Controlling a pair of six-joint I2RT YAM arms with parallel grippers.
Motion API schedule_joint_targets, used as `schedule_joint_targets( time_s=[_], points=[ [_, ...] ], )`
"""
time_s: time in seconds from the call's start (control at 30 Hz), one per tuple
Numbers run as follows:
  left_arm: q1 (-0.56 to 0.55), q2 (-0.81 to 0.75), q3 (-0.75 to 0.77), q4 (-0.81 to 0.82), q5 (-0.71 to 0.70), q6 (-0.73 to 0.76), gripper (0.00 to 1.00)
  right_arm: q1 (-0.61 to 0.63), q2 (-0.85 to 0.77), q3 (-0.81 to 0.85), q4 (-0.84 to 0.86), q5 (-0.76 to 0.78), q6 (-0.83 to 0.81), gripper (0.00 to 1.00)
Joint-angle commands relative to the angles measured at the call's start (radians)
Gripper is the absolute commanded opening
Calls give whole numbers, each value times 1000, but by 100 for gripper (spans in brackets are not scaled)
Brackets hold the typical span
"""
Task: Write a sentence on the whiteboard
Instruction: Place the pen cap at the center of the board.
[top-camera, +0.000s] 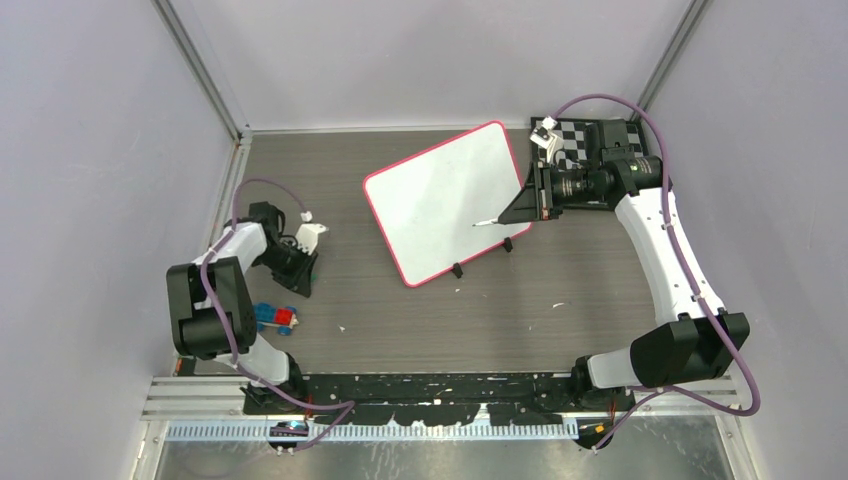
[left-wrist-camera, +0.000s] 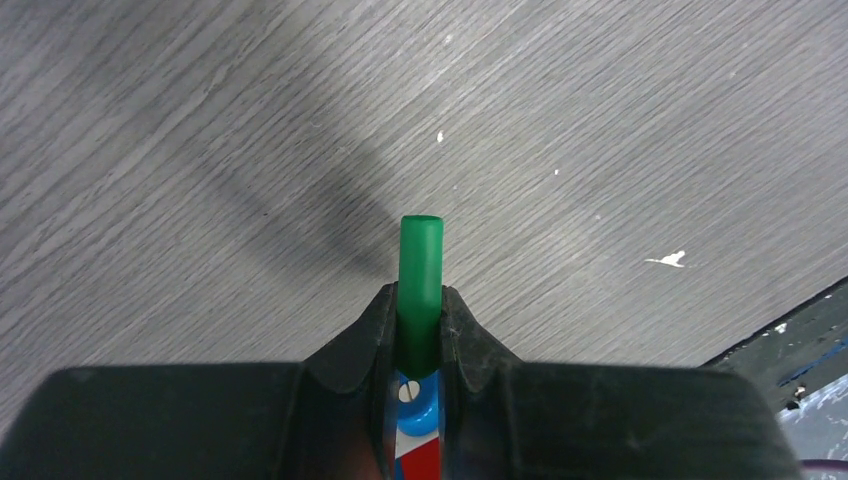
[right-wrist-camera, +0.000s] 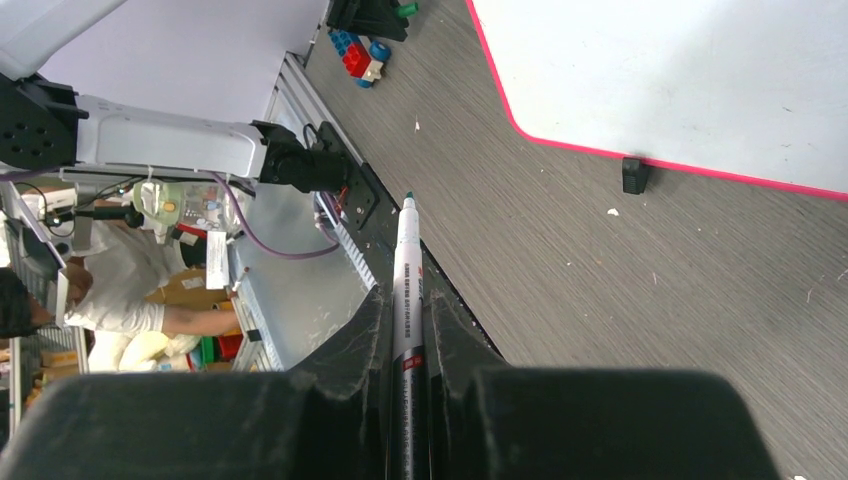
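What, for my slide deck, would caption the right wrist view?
Right gripper grips an uncapped green-tipped marker above the table, the whiteboard unmarked where visible.

We see a grey wood-grain tabletop (top-camera: 400, 320) enclosed by 3 pale lavender walls (top-camera: 440, 60), with 2 aluminium posts (top-camera: 200, 65) rising at the back corners. A slotted metal rail (top-camera: 190, 398) edges the near side. Soft, even light leaves only faint, blurred shadows on the wood, which is dotted with small white flecks.

High rear overview, close wrist views, whiteboard (top-camera: 445, 200) shared with right wrist
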Motion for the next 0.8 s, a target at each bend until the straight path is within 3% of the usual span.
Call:
schedule_joint_targets(
  time_s=[0.0,0.37,0.77],
  points=[
    [-26,18,-18,44,-40,25,11,0,-30,-9,-1,-10,-15,0],
    [-100,0,-56,52,-97,15,34,0,-42,-11,-27,-6,-25,0],
    [-121,-173,24,-116,-4,-21,50,-1,-59,1,-34,-4,-19,0]
  ],
)
